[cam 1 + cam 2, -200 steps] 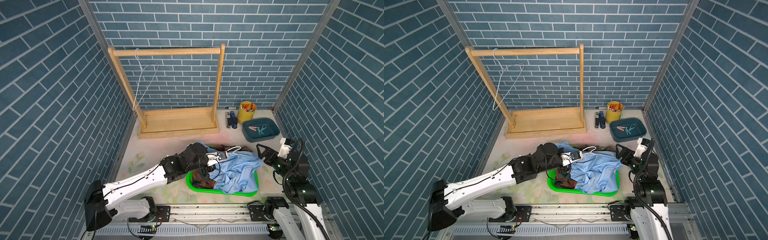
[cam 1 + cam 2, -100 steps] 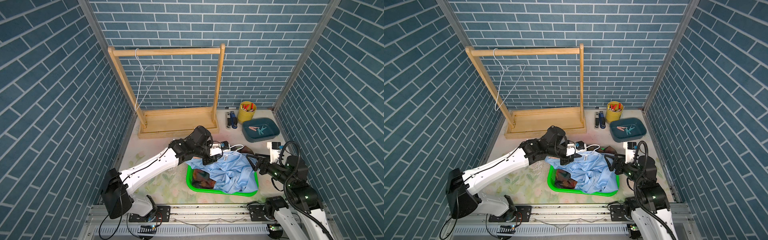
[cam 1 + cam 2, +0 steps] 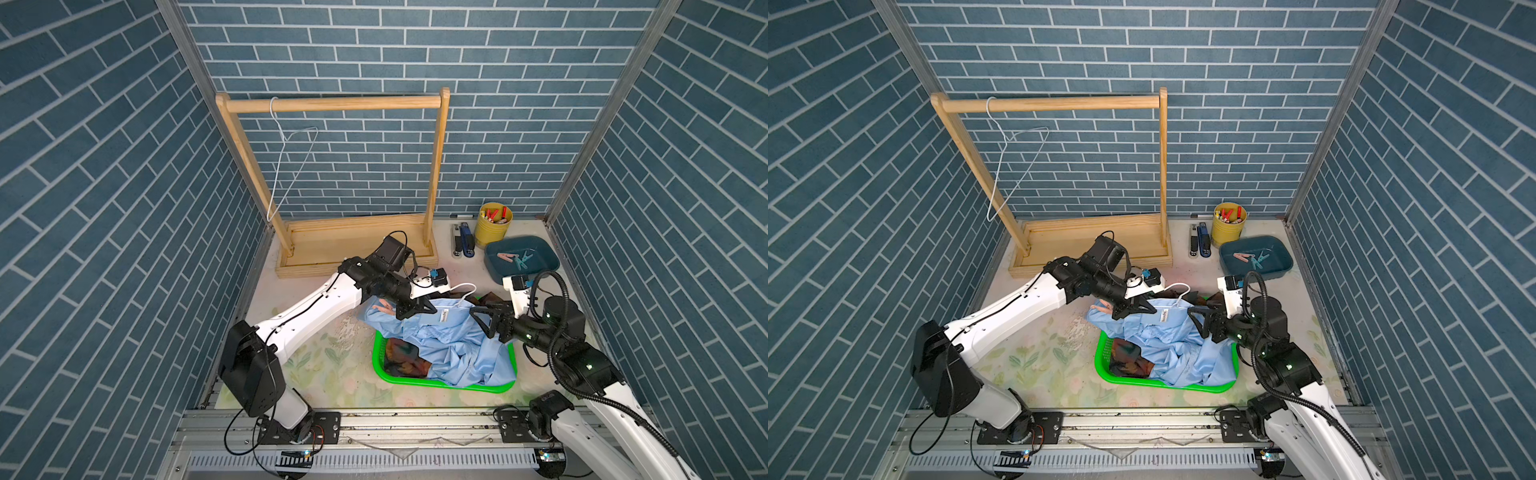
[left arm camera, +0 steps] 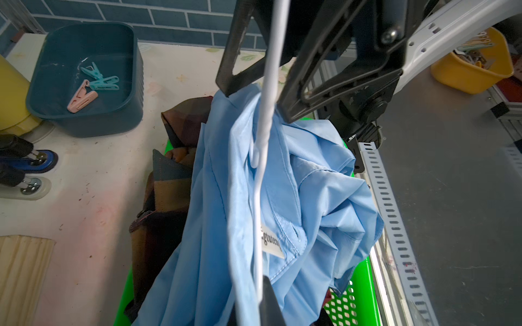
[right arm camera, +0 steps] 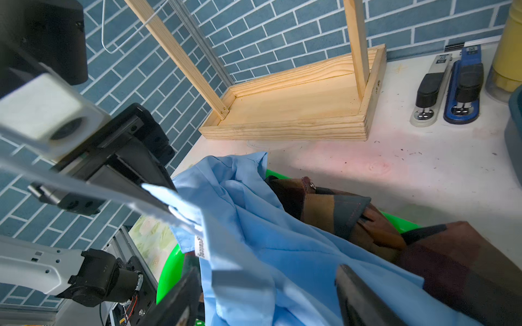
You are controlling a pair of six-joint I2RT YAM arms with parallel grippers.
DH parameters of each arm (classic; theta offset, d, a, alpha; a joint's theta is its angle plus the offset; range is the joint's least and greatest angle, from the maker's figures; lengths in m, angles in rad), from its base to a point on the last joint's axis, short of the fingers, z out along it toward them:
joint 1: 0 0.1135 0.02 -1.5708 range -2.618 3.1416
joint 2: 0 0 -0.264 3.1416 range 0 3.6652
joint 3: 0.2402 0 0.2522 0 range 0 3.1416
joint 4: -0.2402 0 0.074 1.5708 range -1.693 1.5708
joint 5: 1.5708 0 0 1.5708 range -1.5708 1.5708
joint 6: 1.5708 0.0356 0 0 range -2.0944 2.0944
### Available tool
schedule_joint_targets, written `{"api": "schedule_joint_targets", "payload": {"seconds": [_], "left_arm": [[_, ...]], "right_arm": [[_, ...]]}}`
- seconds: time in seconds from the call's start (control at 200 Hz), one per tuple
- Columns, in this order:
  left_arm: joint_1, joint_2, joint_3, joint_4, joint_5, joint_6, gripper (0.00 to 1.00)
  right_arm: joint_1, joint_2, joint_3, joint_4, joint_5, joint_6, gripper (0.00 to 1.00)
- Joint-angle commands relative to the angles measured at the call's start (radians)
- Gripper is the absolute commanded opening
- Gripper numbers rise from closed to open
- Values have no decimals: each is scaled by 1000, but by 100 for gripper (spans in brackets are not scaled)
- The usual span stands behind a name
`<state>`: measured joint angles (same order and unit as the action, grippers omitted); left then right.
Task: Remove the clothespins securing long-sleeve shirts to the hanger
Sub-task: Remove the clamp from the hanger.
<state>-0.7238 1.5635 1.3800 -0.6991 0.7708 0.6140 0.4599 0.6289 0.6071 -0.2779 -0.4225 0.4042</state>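
- The left gripper (image 3: 428, 310) is shut tight on the thin wire of the white hanger (image 4: 261, 146). A second ago it was already over the green basket (image 3: 415, 380). Now it is still there, at about the same height.
- The pale blue shirt (image 3: 453, 345) has come up with the hanger. Its top part hangs from the wire and its bottom part lies in the basket. Before, its top was already held up.
- A second ago the right gripper (image 3: 480, 324) was far off by the right wall. Now it has swung in close to the shirt's collar. Its two fingers (image 5: 361, 296) stand apart with blue cloth between them, and they do not squeeze anything.
- One pink clothespin (image 3: 384, 308) shows on the blue shirt, just beside the left gripper. I cannot tell if it is pinching the wire.
- The other clothespins (image 4: 93, 84), one pink and two teal, lie in the teal tray (image 3: 544, 255), the same as before.
- The plaid shirt (image 4: 169, 183) stays in the basket, under and beside the blue one.
- The wooden rack (image 3: 332, 104) at the back has not changed. An empty hanger (image 3: 291, 166) hangs from its bar.
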Motion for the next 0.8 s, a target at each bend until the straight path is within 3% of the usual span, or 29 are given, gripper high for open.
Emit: {"api": "schedule_joint_targets", "payload": {"seconds": [0.0,0.12,0.235,0.515,0.62,0.71,0.795], "left_arm": [[13,20,21,-79,50,27,0],[39,39,29,-72,53,26,0],[68,50,40,-74,126,22,0],[78,57,64,-106,158,41,0],[84,65,74,-112,174,39,0],[88,81,90,-126,182,42,0],[89,90,103,-125,182,34,0]], "right_arm": [[35,51,25,92,8,-57,75],[81,85,25,110,13,-64,73],[144,114,35,119,48,-82,71],[169,180,60,118,31,-100,59],[168,209,58,142,-4,-100,54],[169,229,75,128,-18,-97,40],[169,231,82,115,-39,-99,34]]}}
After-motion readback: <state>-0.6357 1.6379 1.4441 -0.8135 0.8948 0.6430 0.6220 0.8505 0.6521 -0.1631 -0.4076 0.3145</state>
